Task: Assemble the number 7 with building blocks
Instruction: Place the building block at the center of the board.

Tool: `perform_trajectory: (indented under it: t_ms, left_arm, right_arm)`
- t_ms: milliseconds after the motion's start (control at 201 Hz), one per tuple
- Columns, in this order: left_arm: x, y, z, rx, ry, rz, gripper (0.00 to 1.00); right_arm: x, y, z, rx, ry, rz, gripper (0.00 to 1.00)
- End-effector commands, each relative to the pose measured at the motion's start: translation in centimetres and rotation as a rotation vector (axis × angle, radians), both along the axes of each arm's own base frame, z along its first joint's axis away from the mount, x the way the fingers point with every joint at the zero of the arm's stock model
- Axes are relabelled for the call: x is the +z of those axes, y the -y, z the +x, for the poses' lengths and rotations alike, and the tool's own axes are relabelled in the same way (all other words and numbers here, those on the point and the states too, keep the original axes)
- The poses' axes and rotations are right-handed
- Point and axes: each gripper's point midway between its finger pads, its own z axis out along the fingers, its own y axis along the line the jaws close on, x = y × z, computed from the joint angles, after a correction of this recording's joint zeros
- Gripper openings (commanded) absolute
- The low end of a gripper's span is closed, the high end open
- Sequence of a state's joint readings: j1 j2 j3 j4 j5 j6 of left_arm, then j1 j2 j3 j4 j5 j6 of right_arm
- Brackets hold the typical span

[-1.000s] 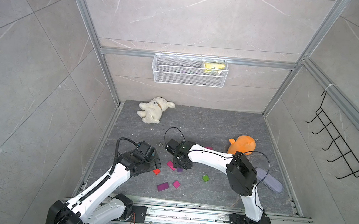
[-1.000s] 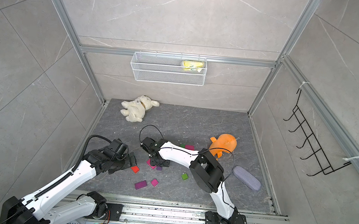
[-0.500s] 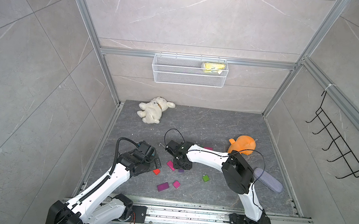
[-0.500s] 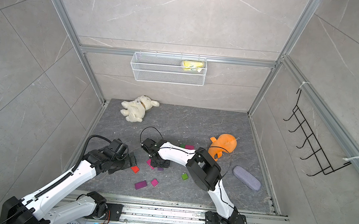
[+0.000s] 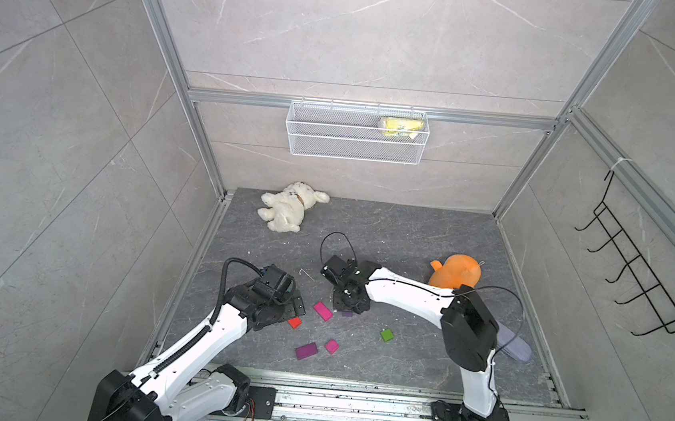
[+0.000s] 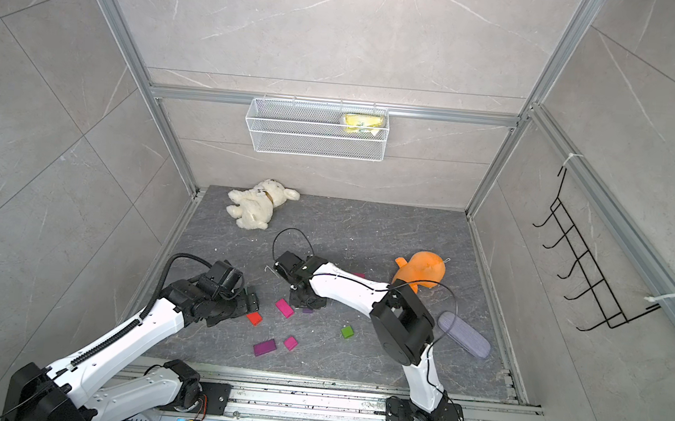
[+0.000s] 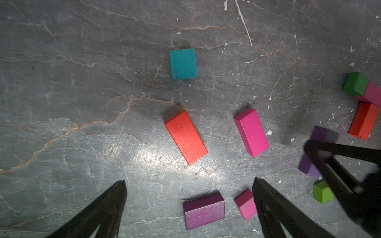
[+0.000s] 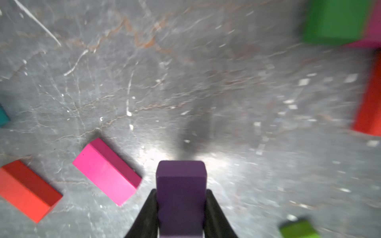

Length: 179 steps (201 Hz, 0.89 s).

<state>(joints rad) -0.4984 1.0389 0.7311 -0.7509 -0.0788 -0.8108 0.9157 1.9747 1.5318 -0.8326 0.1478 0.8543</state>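
Newly clenched over the grey slate table's (image 5: 408, 234) middle, the right claw (image 8: 181, 191) grasps a small purple rectangular block (image 8: 181, 177); the left claw (image 7: 189, 180) hangs released nearer the left edge, above a red rectangular block (image 7: 185, 137) and a magenta rectangular block (image 7: 251, 133).

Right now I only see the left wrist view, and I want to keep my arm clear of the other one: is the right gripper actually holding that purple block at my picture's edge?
Observer: Yes. In the right wrist view the right gripper is shut on the purple block, with a finger on each side.
Operator: What lies beyond it, outside my picture?
Observer: An orange plush toy lies to its right and a little farther back, in both top views.
Operator: Anything else I can't see?
Observer: A white plush dog lies near the back wall, apart from every block.
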Motion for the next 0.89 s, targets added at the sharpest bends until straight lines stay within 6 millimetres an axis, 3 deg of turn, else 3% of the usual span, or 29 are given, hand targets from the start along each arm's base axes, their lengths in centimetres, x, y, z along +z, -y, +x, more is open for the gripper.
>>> perform_trajectory:
  t_ms: [0,169,254,533,886]
  left_arm:
    - [1.3,1.3,1.3,-0.027,0.031,-0.052,0.99]
    - [1.5,2.7,2.0,-0.035,0.047,-0.106,1.0]
    - [1.6,3.8,2.5,-0.046,0.058,-0.147,1.0]
    - [1.1,6.7,3.3,-0.102,0.037,-0.154,1.0]
    - [0.4,7.7,3.4,-0.117,0.01,-0.128,1.0]
  right_arm:
    - [1.1,4.8,0.5,-0.036,0.022,-0.04,0.26]
    - [1.0,10.9,0.9,-0.104,0.012,-0.052,0.27]
    - [0.5,12.5,0.9,-0.104,-0.008,-0.069,0.28]
    - [-2.4,13.3,0.6,-0.107,-0.072,-0.074,0.28]
    - [-4.3,14.6,-0.5,-0.106,-0.113,-0.11,0.3]
